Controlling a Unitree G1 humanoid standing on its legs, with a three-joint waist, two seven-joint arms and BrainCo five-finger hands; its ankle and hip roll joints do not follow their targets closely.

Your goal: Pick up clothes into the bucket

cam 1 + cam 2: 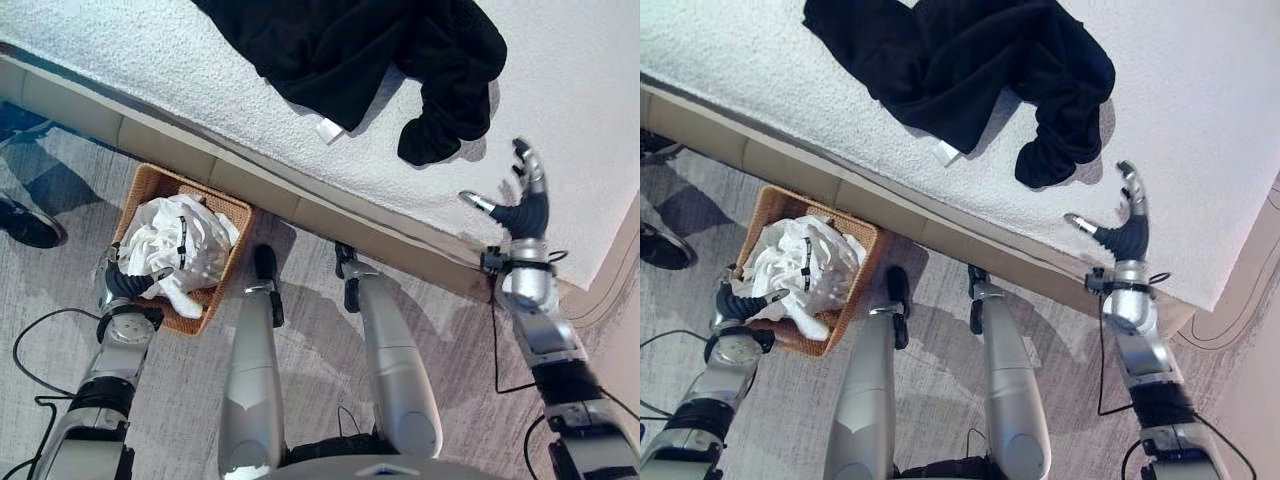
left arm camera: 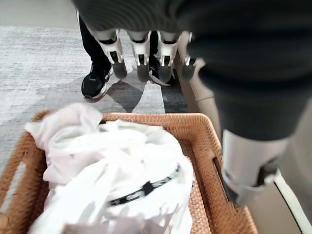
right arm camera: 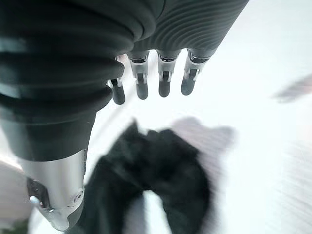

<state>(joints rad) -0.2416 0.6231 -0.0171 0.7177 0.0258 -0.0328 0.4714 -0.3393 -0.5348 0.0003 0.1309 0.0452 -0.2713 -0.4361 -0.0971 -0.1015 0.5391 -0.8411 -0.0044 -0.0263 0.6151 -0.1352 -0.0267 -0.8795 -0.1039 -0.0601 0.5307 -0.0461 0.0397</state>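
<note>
Left eye view: right robot hand (image 1: 524,205) spread open, empty, beside black garment (image 1: 360,50) with white label (image 1: 329,130).

Head pair, left and right eye: high, looking steeply down; both take in the white bed (image 1: 560,90), black garment (image 1: 370,60), wicker basket (image 1: 232,215) and floor (image 1: 940,370).
Left wrist: very close, along the left hand (image 2: 146,48), over the basket.
Right wrist: very close, along the right hand (image 3: 156,78), above garment and bed.
</note>
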